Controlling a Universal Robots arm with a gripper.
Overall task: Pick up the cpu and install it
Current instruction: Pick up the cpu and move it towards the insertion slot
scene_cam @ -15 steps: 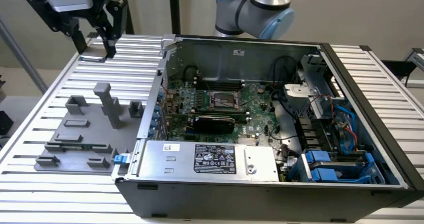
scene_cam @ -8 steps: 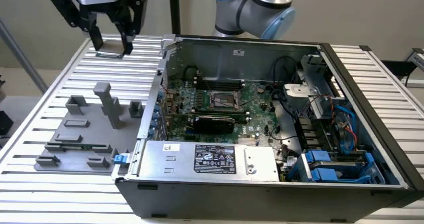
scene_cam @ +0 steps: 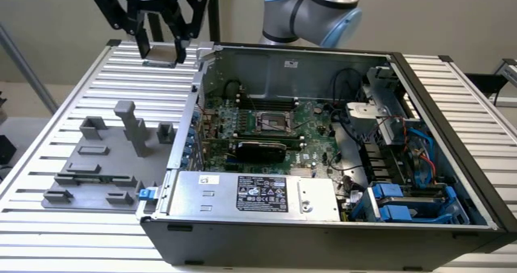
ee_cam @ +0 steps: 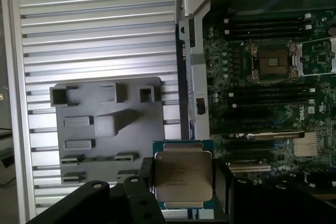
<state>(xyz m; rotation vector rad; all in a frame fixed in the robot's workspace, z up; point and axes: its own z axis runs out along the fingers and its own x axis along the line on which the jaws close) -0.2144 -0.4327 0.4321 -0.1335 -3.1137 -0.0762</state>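
The cpu (ee_cam: 182,176), a flat square chip with a pale silver top plate and a thin green rim, sits between my gripper's (ee_cam: 184,184) dark fingers (ee_cam: 145,174), which are shut on two of its opposite edges. In the exterior view the gripper (scene_cam: 161,52) hangs high above the slatted table at the far left, outside the open computer case, with the cpu (scene_cam: 161,56) at its tips. The dark square socket (scene_cam: 270,123) with its metal frame lies on the green motherboard inside the case, well away from the chip. The wrist view also takes in the socket (ee_cam: 273,62).
A grey plastic tray (scene_cam: 97,164) with upright blocks rests on the slatted table (scene_cam: 48,224), at the exterior view's left of the case. The case wall (scene_cam: 198,79) stands between tray and motherboard. A power supply (scene_cam: 250,194), cables and blue drive bays (scene_cam: 404,206) crowd the case's near side.
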